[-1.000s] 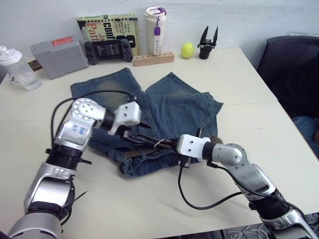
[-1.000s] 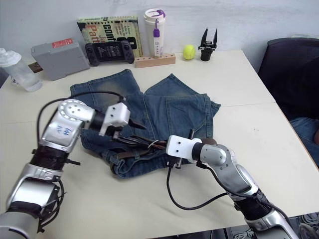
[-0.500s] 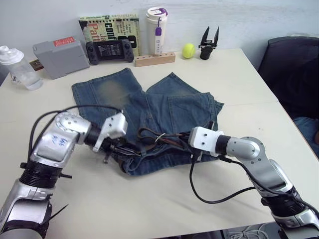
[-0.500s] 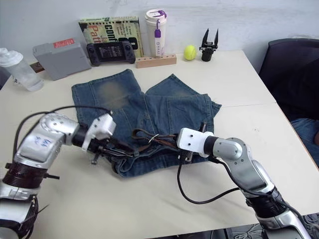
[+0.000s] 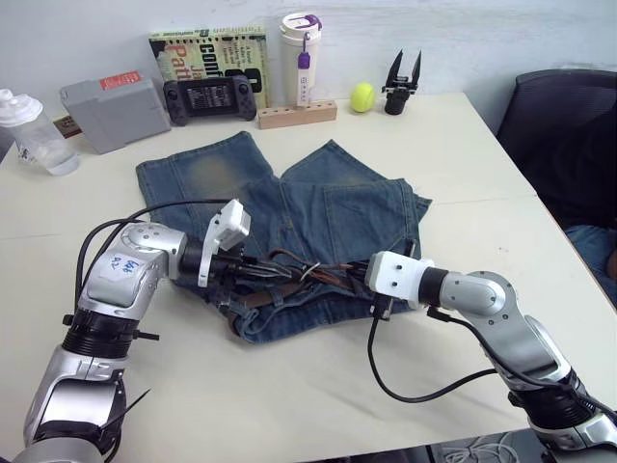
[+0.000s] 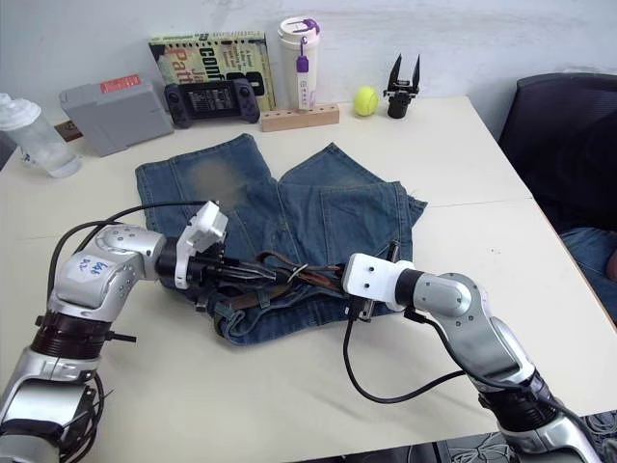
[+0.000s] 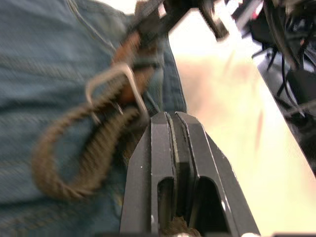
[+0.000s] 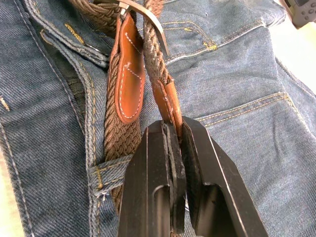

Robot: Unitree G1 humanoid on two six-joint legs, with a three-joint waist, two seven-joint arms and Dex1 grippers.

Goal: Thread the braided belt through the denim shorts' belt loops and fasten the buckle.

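Observation:
The denim shorts [image 5: 318, 207] lie flat on the table with the waistband toward me. The braided belt [image 5: 289, 270] is bunched in loops on the waistband. Its silver buckle [image 8: 143, 15] with a tan leather tab lies on the denim just beyond my right fingers. My right gripper [image 8: 173, 126] is shut on the belt's tan leather end piece, at the right of the waistband [image 5: 359, 277]. At the left of the bunch, my left gripper [image 7: 170, 116] is shut, with braid showing between its fingers. The buckle [image 7: 116, 86] and a loop of braid lie just ahead of it.
Along the far edge stand a water bottle [image 5: 29, 130], a grey box [image 5: 116, 108], a game controller [image 5: 210, 98], a book [image 5: 207, 58], a white tumbler [image 5: 301, 58], a wooden block [image 5: 297, 114], a tennis ball [image 5: 362, 96] and a spare black gripper [image 5: 400, 85]. A dark chair [image 5: 559, 125] is at the right.
My left gripper moved a little sideways, closed, and now sits at the left of the belt bunch. My right gripper, still gripping the leather end, has shifted a little to the right.

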